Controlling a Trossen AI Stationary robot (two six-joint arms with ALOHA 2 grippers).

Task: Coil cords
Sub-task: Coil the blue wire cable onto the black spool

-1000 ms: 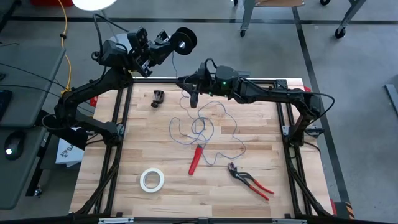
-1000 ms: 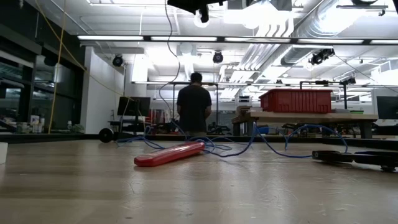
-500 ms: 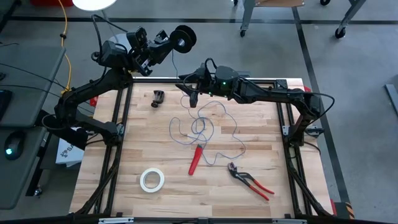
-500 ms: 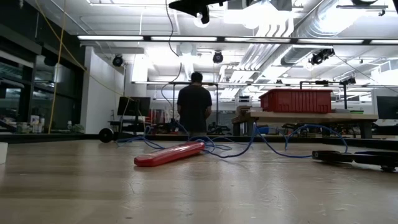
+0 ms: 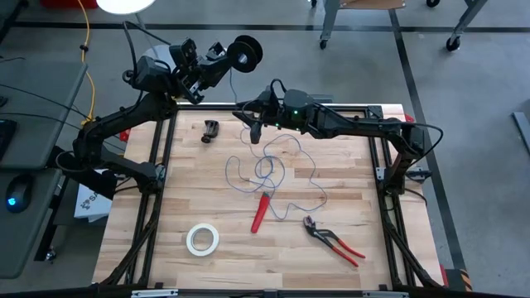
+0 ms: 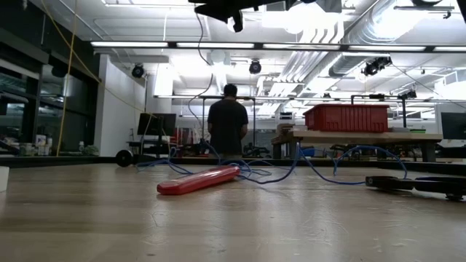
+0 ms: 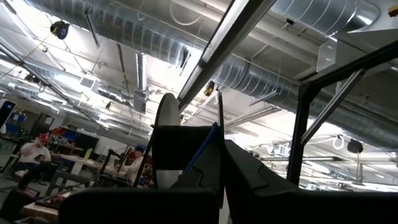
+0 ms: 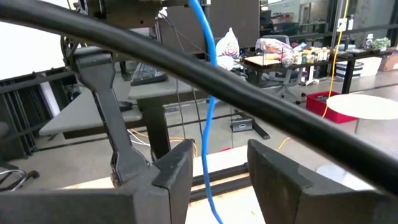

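Observation:
The cord is a thin blue wire. It runs from a black spool down past my right gripper into loose loops lying on the table's middle. My left gripper is raised beyond the table's far left corner and shut on the spool. My right gripper hovers level above the far part of the table. Its fingers stand apart, with the wire running down between them. In the low view the wire hangs from above to the loops. My left gripper holds the spool between its two fingers, tilted upward; the fingers hide the place of contact. The spool's flange stands up past the fingertips, and the blue wire leaves it there. The spool is lifted clear of the table. My right gripper has the wire passing between its fingers, close to one finger; whether it touches I cannot tell.
On the table lie a red-handled tool beside the loops, red-handled pliers near the right front, a white tape roll near the left front and a small black part at the far left. A person stands in the room behind.

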